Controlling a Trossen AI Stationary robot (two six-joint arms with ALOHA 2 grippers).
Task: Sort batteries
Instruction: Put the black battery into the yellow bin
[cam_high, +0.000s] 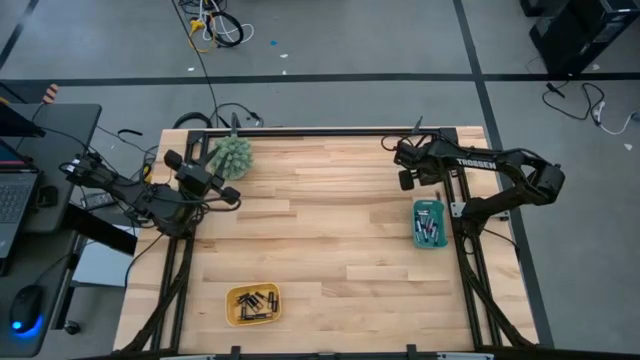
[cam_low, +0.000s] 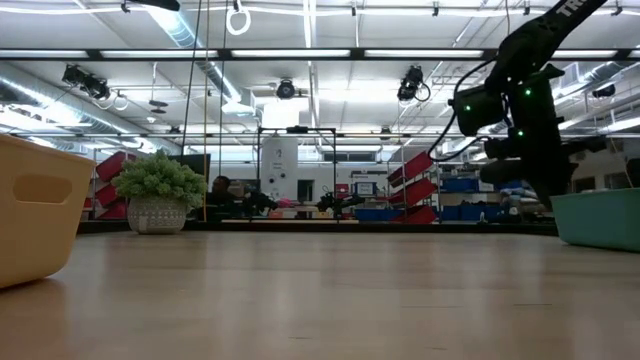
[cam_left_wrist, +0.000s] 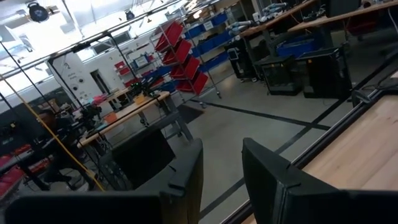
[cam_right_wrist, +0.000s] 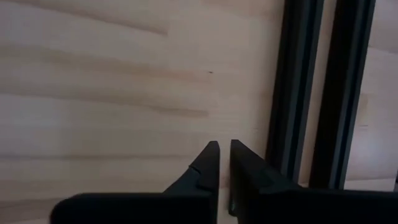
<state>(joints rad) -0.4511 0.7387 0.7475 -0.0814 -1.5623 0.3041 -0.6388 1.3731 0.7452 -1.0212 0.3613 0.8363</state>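
Robotics lab/workshop: red parts bins (cam_left_wrist: 183, 59), workbenches (cam_left_wrist: 134, 112), ceiling strip lights (cam_low: 300, 53).

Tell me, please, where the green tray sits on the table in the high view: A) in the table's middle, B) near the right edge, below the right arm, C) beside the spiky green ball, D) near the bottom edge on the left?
B: the green tray lies by the table's right edge, just below the right arm's claw.

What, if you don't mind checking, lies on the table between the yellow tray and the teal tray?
Nothing: the high view shows only bare wooden table between the yellow tray and the teal tray.
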